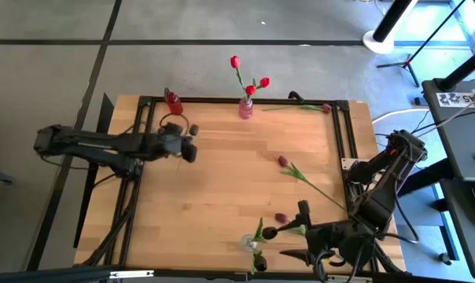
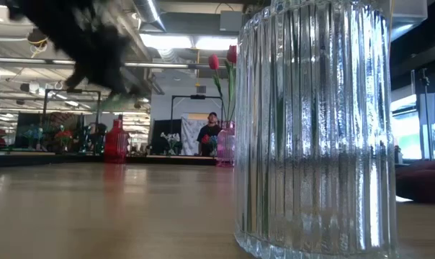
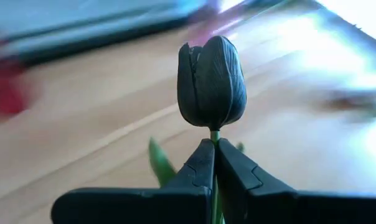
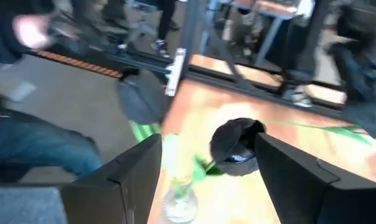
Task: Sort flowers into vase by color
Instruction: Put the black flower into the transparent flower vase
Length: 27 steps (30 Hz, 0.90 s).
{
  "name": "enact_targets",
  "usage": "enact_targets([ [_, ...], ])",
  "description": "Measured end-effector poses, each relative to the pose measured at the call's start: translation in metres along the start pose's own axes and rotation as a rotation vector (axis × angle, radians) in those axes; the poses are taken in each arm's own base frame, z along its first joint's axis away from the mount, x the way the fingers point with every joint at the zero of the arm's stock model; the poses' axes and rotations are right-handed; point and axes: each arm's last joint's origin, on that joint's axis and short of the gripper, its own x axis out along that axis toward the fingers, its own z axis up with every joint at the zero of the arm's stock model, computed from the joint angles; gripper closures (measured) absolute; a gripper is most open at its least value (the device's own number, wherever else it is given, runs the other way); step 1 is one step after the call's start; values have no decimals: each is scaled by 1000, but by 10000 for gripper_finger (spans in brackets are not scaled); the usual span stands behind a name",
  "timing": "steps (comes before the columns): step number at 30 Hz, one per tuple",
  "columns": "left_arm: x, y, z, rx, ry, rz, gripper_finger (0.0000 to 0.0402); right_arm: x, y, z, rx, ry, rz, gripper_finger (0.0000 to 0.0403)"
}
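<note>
- High view: left gripper (image 1: pixel 189 148) sits left of centre near the red vase (image 1: pixel 174 102); right gripper (image 1: pixel 291 240) at bottom centre beside the clear vase (image 1: pixel 248 243). A pink vase (image 1: pixel 245 108) with red tulips (image 1: pixel 250 89) stands at top centre.
- Low view: clear vase fills the right.
- Left wrist view: jaws clenched on a black tulip's (image 3: pixel 211 83) stem.
- Right wrist view: jaws spread wide, another black tulip (image 4: pixel 236 146) between them.

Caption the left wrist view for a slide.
Left gripper shut on the stem of a near-black tulip, bud upright above its fingers.
</note>
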Motion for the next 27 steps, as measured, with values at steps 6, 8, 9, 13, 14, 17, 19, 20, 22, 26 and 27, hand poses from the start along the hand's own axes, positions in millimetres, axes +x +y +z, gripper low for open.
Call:
enact_targets([
  [6,-66,-36,10,78,-233,-489,399,-9,-9,6,12,-39,-75,146],
  [8,-83,-47,8,129,-289,-614,400,-9,-11,7,13,-39,-81,146],
  [9,-90,-53,5,151,-309,-668,400,-8,-13,7,15,-37,-85,146],
  [13,-111,-79,-5,189,-411,-846,400,-4,-18,7,18,-33,-103,146],
  [14,-115,-87,-10,211,-447,-888,400,-3,-20,8,21,-31,-111,146],
  [17,-124,-112,-24,269,-595,-1032,400,2,-27,8,28,-28,-135,146],
  [19,-125,-125,-33,274,-718,-1088,401,5,-33,9,31,-26,-154,146],
  [20,-123,-130,-37,271,-779,-1106,401,6,-35,10,34,-26,-162,146],
  [22,-119,-138,-47,279,-897,-1142,401,5,-40,11,41,-29,-171,146],
  [26,-108,-153,-59,329,-1042,-1280,401,-1,-47,15,34,-45,-199,146],
  [27,-108,-159,-59,337,-1054,-1309,401,-4,-48,16,26,-50,-204,146],
])
